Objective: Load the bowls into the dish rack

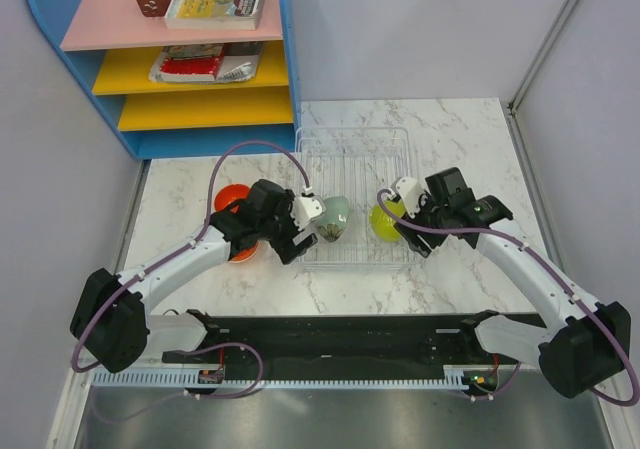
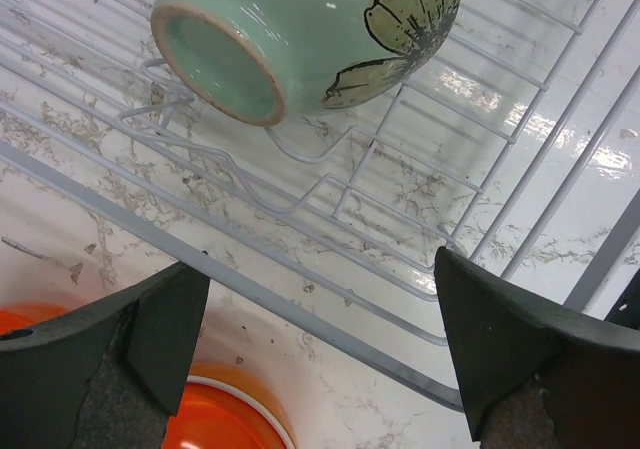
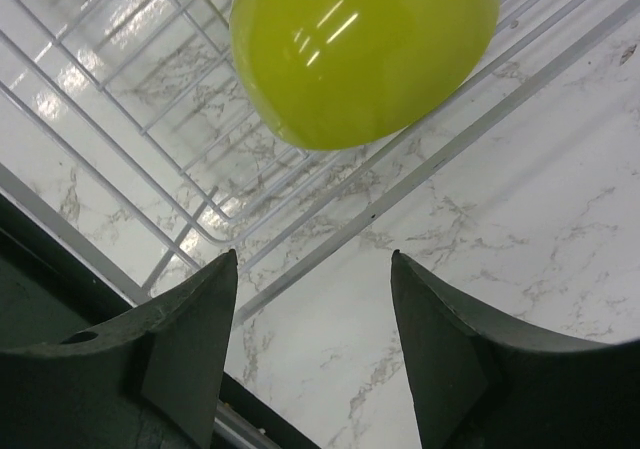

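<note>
- Top external view: the dish rack is a shallow rectangle of thin white wire grid with low wire sides. It sits on the marble counter, roughly mid-way across, between the two arms, to the right of and nearer than a blue shelf unit.
- A pale green bowl with a leaf or petal pattern outlined in black lies on its side in the near-left part of the rack, its unglazed foot ring turned toward the left wrist camera.
- A glossy yellow-green bowl is tipped over in the near-right part of the rack, close to the rack's edge wire.
- An orange bowl rests on the counter left of the rack, partly hidden under the left arm.
- Left end effector: jaws spread wide and holding nothing. It sits above the rack's near-left edge, close to the green bowl without touching it.
- Right end effector: jaws parted with only counter and rack wire between them. The yellow-green bowl sits just ahead of the fingertips, not gripped.
</note>
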Robot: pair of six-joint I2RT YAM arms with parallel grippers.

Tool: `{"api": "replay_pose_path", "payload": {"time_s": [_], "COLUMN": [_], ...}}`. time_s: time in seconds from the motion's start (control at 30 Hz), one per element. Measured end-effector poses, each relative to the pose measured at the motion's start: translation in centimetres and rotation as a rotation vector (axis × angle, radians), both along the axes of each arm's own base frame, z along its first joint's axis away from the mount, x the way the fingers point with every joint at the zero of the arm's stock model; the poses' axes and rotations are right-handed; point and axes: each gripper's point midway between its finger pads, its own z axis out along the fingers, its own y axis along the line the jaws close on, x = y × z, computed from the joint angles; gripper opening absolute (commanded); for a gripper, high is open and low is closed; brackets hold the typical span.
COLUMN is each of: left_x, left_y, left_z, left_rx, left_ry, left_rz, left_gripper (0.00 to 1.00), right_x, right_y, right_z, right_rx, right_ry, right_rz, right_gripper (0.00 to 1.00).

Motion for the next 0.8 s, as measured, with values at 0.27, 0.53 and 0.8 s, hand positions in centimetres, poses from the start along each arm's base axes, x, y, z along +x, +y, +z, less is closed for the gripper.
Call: {"api": "replay_pose_path", "payload": {"time_s": [0.27, 0.53, 0.8], "left_x": [-0.4, -0.5, 3.7], "left_y": [0.2, 1.0, -1.3], "left_z": [-0.1, 0.8, 10.6], "left_rx": [0.006, 0.031, -0.074], "left_ry": [0.015, 0.002, -0.193], "left_rz": [-0.003, 0.012, 0.026], "left_gripper": [1.00, 1.00, 1.00], "right_x": [-1.1, -1.3, 0.9], "right_y": [-0.7, -0.5, 0.4], "right_z": [-0.4, -0.1, 3.2], "right_rx": [-0.062, -0.056, -0.030], "right_ry": [0.015, 0.013, -0.069], "right_rz": [0.102, 0.131, 0.125], "right_gripper": [0.71, 0.73, 0.75]}}
